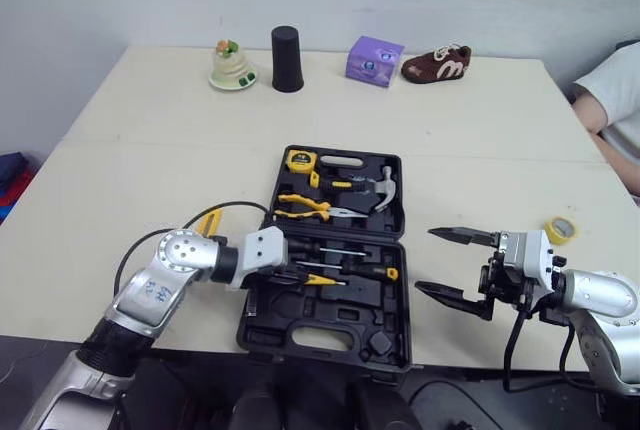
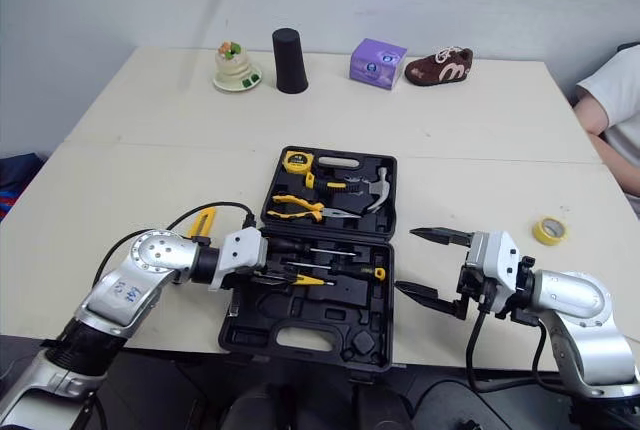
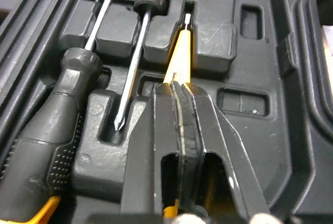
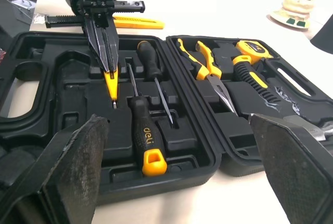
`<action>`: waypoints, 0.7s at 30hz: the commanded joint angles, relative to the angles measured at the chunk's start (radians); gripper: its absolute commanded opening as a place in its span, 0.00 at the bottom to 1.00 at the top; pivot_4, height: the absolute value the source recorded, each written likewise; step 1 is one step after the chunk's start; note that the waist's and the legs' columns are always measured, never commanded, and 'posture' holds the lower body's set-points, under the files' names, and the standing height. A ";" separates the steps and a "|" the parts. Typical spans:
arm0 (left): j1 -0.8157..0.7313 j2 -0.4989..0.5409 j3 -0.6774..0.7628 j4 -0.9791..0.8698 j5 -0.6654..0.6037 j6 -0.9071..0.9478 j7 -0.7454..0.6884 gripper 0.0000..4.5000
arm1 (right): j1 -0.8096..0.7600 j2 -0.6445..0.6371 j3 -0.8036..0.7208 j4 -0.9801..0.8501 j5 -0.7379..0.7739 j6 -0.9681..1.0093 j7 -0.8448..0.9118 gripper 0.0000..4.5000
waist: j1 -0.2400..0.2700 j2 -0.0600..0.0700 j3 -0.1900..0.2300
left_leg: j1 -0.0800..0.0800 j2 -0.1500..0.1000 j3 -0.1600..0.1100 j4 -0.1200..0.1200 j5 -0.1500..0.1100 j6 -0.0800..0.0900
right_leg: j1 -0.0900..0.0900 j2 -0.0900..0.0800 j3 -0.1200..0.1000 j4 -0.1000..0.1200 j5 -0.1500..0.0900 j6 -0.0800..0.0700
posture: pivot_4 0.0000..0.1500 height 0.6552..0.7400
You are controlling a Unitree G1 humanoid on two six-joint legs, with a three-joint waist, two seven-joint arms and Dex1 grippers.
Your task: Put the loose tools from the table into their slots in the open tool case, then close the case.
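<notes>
The little yellow screwdriver (image 3: 179,52) is pinched in the left gripper (image 3: 179,86). Its fingers are clamped right down on the handle end, and the tip looks to be sitting in its groove in the near half of the tool case (image 1: 300,338), just beside two black-handled screwdrivers (image 4: 141,122). It seems light, thin and stiff, and probably slick plastic, so I'd grab it mid-handle or it'll pivot. The right gripper (image 1: 428,260) hangs wide open with nothing in it, just off the case's right edge. Loose on the table (image 1: 150,150) are a yellow utility knife (image 1: 208,221) by the left arm and a yellow tape roll (image 1: 562,230) well off to the right.
</notes>
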 commanded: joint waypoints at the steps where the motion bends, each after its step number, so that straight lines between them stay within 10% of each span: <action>1: 0.005 -0.027 0.122 -0.071 -0.113 -0.041 0.007 0.01 | 0.008 -0.032 -0.081 0.016 0.024 -0.032 0.027 1.00 | 0.005 -0.003 0.002 | -0.003 0.000 0.000 0.002 0.000 0.000 | -0.003 0.000 -0.001 0.000 0.000 0.000 | 1.00 1.00; 7: 0.104 0.066 0.408 -0.185 -0.278 0.065 0.057 0.21 | 0.017 -0.103 -0.248 0.187 0.041 -0.083 0.093 1.00 | 0.007 -0.003 0.003 | -0.016 0.001 0.001 0.003 0.003 -0.005 | -0.016 0.001 0.000 -0.002 0.000 0.001 | 1.00 1.00; 15: 0.309 0.154 0.758 0.094 -0.152 -0.146 0.183 0.99 | -0.020 -0.141 -0.439 0.538 0.001 -0.179 -0.014 1.00 | -0.003 -0.005 0.004 | -0.015 0.001 0.004 0.002 0.001 -0.004 | -0.015 0.001 0.001 -0.007 0.000 0.001 | 1.00 1.00; 21: 0.445 0.172 1.000 0.305 -0.097 -0.233 0.333 0.99 | 0.041 -0.133 -0.575 0.738 -0.048 -0.246 -0.199 1.00 | -0.008 -0.005 0.004 | -0.014 0.001 0.005 0.001 -0.005 -0.004 | -0.014 -0.001 0.001 -0.009 0.000 0.000 | 1.00 1.00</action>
